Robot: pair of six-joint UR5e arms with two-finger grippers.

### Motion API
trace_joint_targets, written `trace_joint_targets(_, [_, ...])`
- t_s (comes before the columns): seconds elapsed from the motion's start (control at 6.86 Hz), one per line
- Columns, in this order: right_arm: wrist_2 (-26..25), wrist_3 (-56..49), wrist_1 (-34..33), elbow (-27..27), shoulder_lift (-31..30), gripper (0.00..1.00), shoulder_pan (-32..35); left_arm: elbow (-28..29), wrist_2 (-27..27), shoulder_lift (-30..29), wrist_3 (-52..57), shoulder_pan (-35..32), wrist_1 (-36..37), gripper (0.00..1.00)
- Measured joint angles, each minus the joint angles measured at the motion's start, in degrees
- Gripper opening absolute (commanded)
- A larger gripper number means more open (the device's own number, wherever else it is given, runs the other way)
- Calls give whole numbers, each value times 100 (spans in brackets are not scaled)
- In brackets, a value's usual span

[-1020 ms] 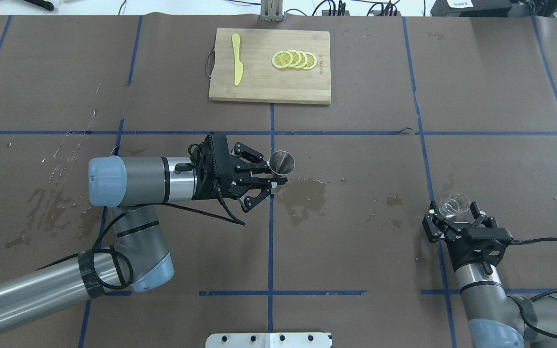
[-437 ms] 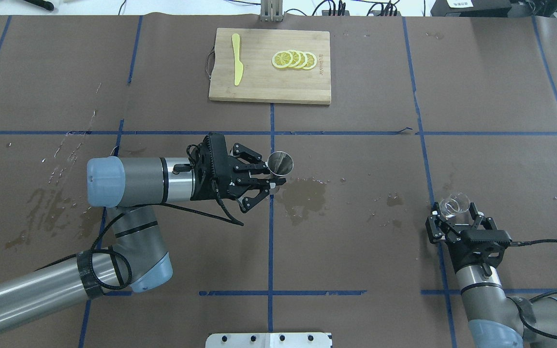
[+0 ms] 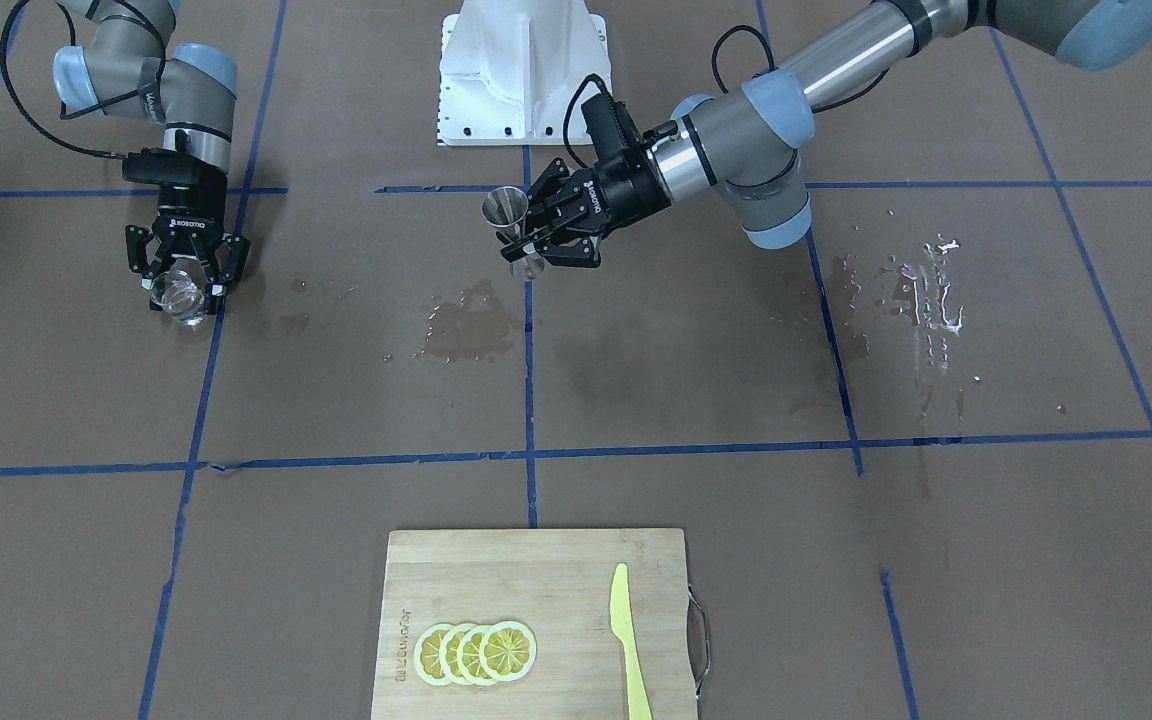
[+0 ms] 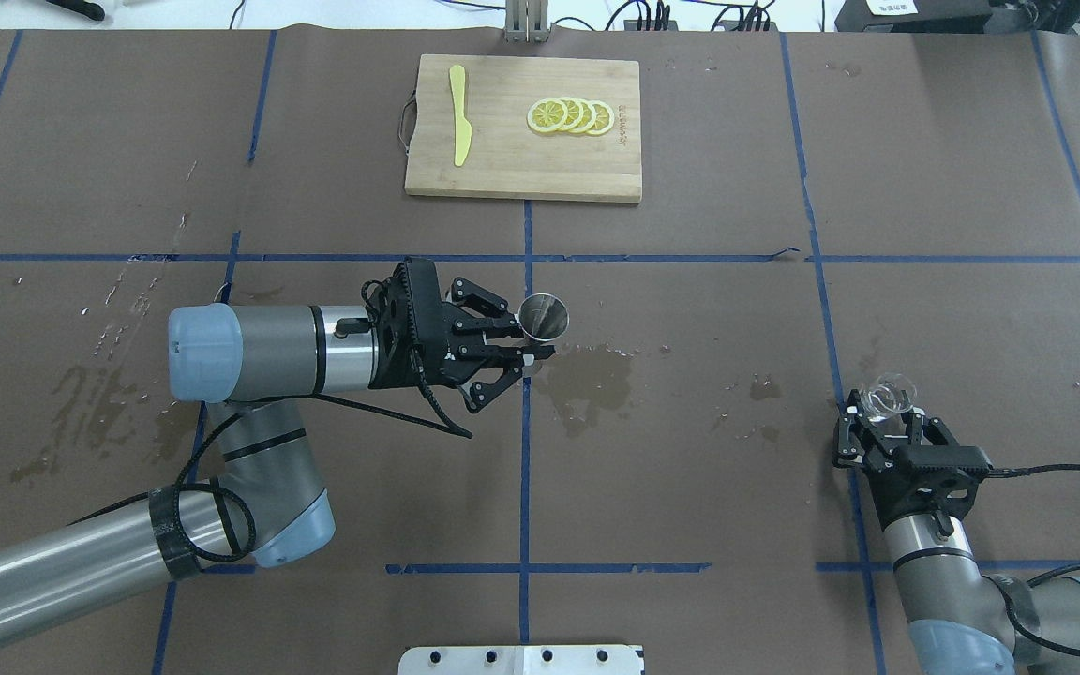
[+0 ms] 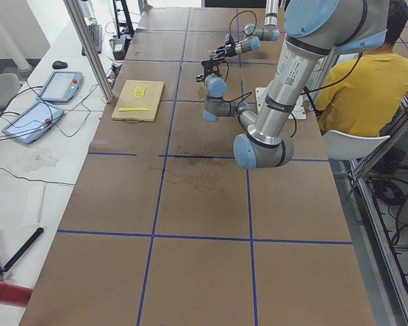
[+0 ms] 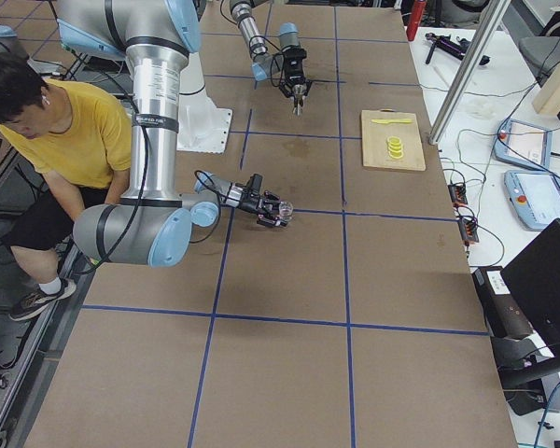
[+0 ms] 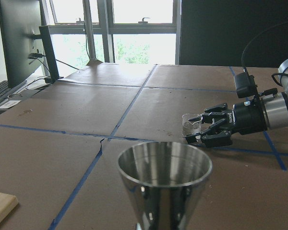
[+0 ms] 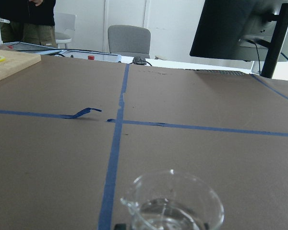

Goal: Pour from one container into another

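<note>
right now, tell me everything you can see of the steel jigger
The steel jigger is shiny, silvery, hourglass-shaped: two cones joined at a narrow waist. It is roughly upright, mouth up, above the middle of the table, clamped at the waist by the left gripper. Its base is clear of the table.

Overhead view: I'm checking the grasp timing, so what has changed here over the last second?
The right gripper began closing its fingers in on the small clear glass cup but doesn't grip it yet. The left gripper, holding the silvery hourglass-shaped steel jigger, and the wooden cutting board stayed put.
</note>
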Motion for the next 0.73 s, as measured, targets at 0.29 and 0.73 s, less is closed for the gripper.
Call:
trace_joint_targets(0.29, [11, 6, 52, 16, 4, 0, 5, 0, 4, 0, 0, 0, 5, 0])
trace_joint_targets(0.73, [6, -650, 610, 84, -21, 0, 39, 13, -5, 12, 73, -18, 14, 0])
